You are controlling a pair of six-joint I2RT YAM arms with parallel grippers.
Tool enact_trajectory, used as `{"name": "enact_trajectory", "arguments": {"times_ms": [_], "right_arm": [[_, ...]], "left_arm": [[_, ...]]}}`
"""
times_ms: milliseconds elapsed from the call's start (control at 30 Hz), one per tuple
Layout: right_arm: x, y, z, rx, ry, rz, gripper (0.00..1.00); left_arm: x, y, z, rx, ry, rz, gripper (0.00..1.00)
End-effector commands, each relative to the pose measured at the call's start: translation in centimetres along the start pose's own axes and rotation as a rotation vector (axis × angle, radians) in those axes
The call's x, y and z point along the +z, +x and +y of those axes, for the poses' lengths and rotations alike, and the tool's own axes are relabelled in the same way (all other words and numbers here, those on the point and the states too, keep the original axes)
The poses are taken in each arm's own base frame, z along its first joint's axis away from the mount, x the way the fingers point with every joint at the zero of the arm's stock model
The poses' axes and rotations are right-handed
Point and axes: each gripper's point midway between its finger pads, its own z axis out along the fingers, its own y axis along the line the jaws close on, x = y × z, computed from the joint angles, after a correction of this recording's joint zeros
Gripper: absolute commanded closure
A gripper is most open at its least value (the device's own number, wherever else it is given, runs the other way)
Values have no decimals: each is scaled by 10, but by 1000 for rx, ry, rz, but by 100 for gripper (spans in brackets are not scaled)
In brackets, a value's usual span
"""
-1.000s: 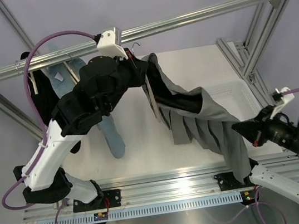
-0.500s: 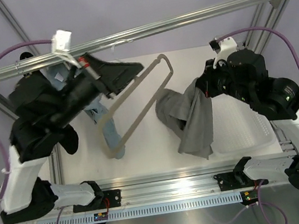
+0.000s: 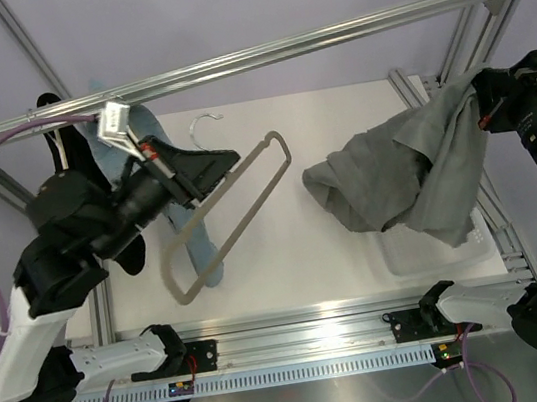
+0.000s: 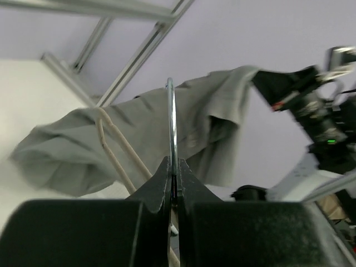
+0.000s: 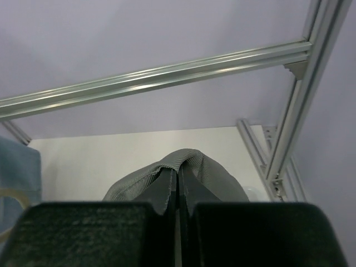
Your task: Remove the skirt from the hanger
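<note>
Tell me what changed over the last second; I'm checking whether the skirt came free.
The skirt came off the hanger: the right gripper, shut on it throughout, carried it away to the right. The left gripper swung the bare hanger leftward. Both grips and the jeans stayed as they were.

Skirt (image 3: pixel 397 182) reads a plain mid grey, no print, darker in the folds and paler along the lifted edge. Hanger (image 3: pixel 170 274) is grey-taupe all the way round, and its hook (image 3: pixel 202 121) is bright silver. Left pincer (image 3: pixel 230 156) is black, right pincer (image 5: pixel 179 177) black as well. The desk (image 3: pixel 289 269) is white. Light blue jeans (image 3: pixel 206 256) over on the left, a black garment (image 3: pixel 79 161) beside them. Purple cable (image 3: pixel 11 137) loops above the left arm (image 3: pixel 22 344), which is black up top and white below. Silver rail (image 3: pixel 325 39), against a pale lilac backdrop.
</note>
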Motion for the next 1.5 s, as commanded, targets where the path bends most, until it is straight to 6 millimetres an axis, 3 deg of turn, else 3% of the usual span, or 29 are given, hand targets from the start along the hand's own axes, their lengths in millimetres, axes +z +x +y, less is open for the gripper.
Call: {"name": "enact_trajectory", "arguments": {"times_ms": [0,133,233,267,367,533,667,800,900,1000,1033,1100,1133,1200,1233,1367,1467], "right_arm": [[14,3,-14,-58,103,0,100],[22,-10,-15,-97,126,-20,100],[29,-30,-21,-121,172,-75,100],[25,-45,-25,-110,190,-123,100],[17,-63,-28,-59,197,-184,100],[15,-68,-43,-83,286,-202,100],[-8,-97,-59,-61,343,-312,100],[-24,-112,-72,-58,396,-368,100],[-25,-104,-73,-55,391,-347,100],[-16,-77,-65,-58,344,-266,100],[1,-54,-56,-91,318,-200,100],[2,-34,-50,-72,271,-172,100],[19,-4,-42,-91,257,-102,100],[24,18,-36,-90,221,-57,100],[34,40,-31,-94,208,-10,100],[42,64,-19,-65,155,27,100],[44,58,-17,-62,151,28,100]], "left_arm": [[11,-2,3,19,-13,-26,100],[14,4,6,18,-17,-7,100],[14,5,9,17,-25,-8,100],[15,7,10,17,-27,-3,100],[14,10,13,17,-35,4,100],[15,13,16,22,-44,12,100],[20,19,19,22,-52,27,100],[27,26,21,14,-52,46,100],[29,28,24,12,-57,45,100],[31,30,25,9,-57,45,100],[31,30,25,6,-57,45,100],[33,31,25,3,-54,48,100],[33,32,25,1,-54,50,100],[35,33,24,0,-53,55,100],[36,34,25,-2,-52,56,100],[35,35,24,-5,-49,60,100],[32,35,26,-5,-56,56,100]]}}
